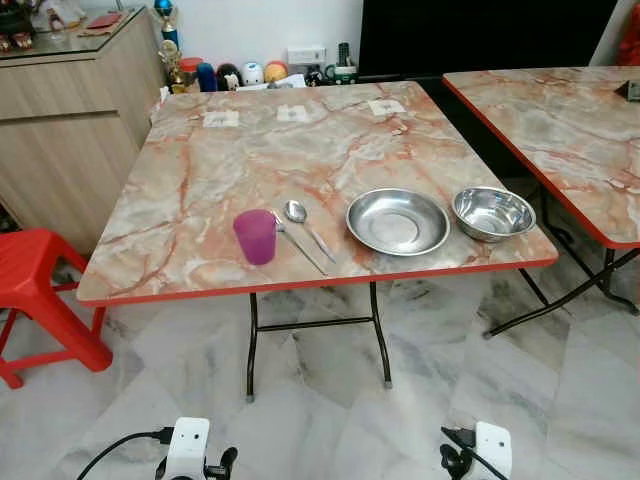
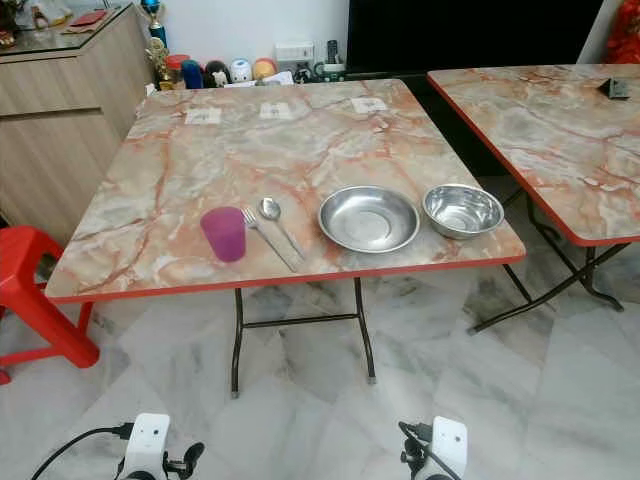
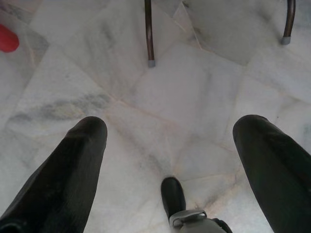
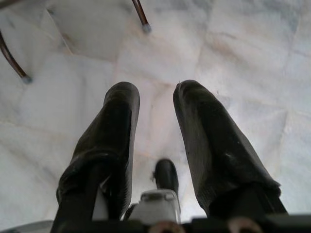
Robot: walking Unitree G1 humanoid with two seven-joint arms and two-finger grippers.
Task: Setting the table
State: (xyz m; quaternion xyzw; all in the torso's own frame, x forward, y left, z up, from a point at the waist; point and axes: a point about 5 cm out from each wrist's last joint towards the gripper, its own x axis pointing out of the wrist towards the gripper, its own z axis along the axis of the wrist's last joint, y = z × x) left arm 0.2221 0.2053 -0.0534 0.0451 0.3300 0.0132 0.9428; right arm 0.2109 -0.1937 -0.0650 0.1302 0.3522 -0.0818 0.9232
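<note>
The room had a pale marble floor (image 1: 330, 400) and a folding table (image 1: 200, 150) with a marbled top and red edge, and the whole setting lay along its near edge. At the centre of that row you had the steel plate (image 1: 397, 221), shallow and wide; I judged it light, stiff and slick, best taken by pinching the rim, since a flat grip from above would find nothing. Just to its right sat the steel bowl (image 1: 492, 212), close beside the plate but apart from it, near the table corner; its raised wall offered the easier rim pinch, though the polished metal looked likely to slip. To the plate's left lay the spoon (image 1: 303, 224) and the fork (image 1: 296, 244), side by side and angled, low and thin against the top, so you would probably need to take each across the handle. Furthest left stood the purple cup (image 1: 256, 236), upright, seemingly plastic, light and easy to tip; a grip around its middle seemed safest. Both arms hung low before the table. The left gripper (image 3: 170, 141) was spread wide over the floor and held nothing; the right gripper (image 4: 156, 136) had a narrower gap, also empty. A red stool (image 1: 40, 290) stood left of the table, and a second table (image 1: 560, 130) to the right.
</note>
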